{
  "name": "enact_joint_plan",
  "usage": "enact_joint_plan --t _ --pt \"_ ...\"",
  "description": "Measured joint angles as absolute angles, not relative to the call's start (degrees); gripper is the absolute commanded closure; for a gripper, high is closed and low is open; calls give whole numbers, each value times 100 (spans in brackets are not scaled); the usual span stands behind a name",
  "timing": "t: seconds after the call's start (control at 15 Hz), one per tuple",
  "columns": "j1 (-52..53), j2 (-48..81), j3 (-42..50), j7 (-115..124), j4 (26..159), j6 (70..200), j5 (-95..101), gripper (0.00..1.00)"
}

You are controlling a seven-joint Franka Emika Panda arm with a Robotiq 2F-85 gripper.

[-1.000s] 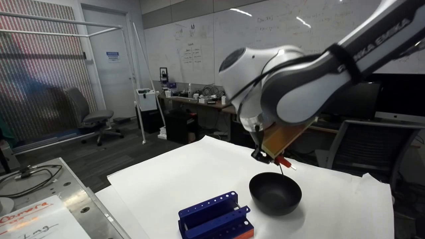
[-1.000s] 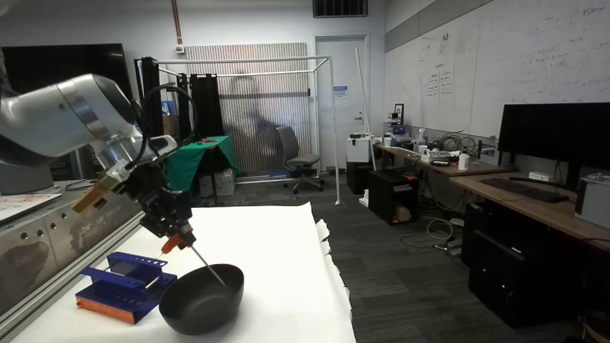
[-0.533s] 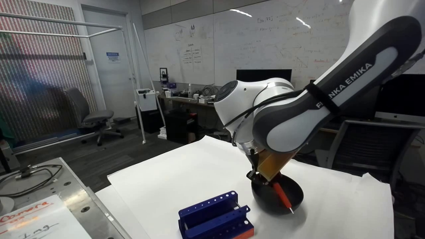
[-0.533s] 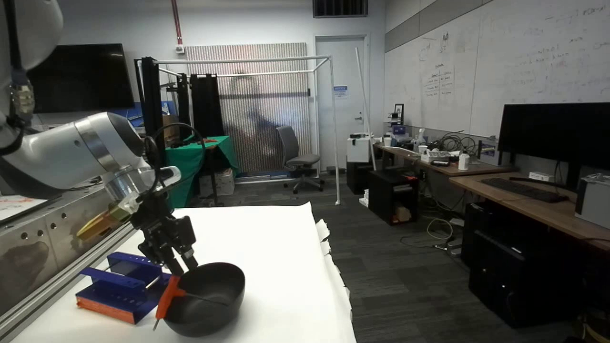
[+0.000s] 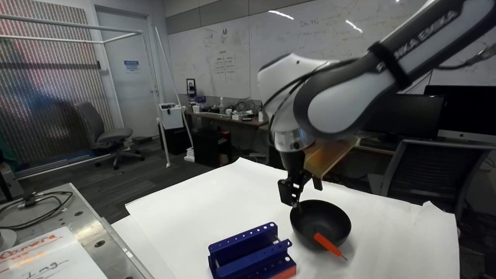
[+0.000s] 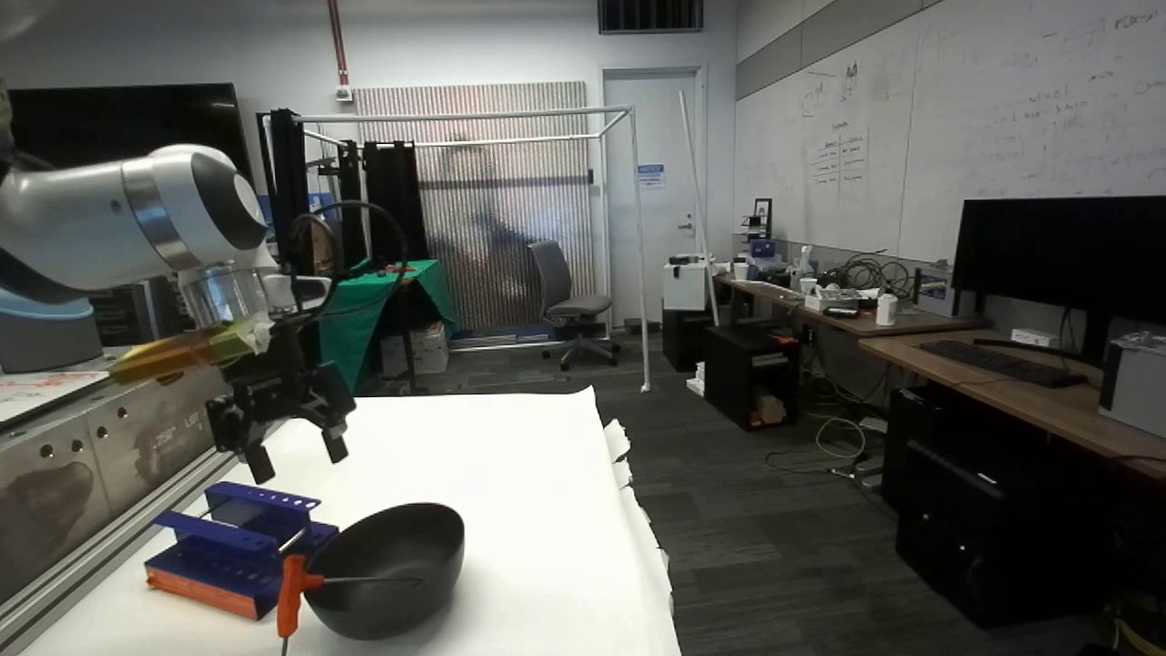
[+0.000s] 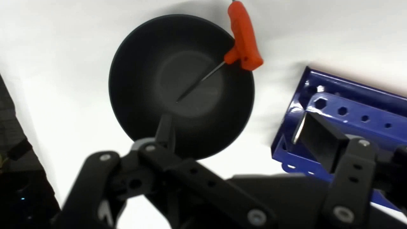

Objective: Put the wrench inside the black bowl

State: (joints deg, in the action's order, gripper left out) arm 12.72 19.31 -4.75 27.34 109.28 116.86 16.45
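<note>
T-handle hex key (image 7: 232,55): shaft (image 7: 212,72) inside the black bowl (image 7: 165,73), orange handle (image 7: 244,36) overhanging the rim, on the side away from the ragged edge of the white sheet (image 6: 537,510). Gripper (image 6: 299,458): raised, fingers (image 6: 261,463) wide apart, gripping nothing; in the wrist view, one over the bowl, one over the blue slotted rack (image 7: 372,113). Handle lies ahead of the finger gap, shaft angling back toward the bowl-side finger. Insertion appears partial; handle probably needs shifting inward

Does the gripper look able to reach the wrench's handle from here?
Likely yes: the gripper is open and empty, and the orange-red handle of the wrench sits mostly outside the black bowl, with nothing covering it.
</note>
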Motion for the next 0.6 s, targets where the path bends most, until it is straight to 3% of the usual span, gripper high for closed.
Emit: enact_joint_plan --t 0.6 --pt "758 -38 -527 374 11843 11497 -38 0"
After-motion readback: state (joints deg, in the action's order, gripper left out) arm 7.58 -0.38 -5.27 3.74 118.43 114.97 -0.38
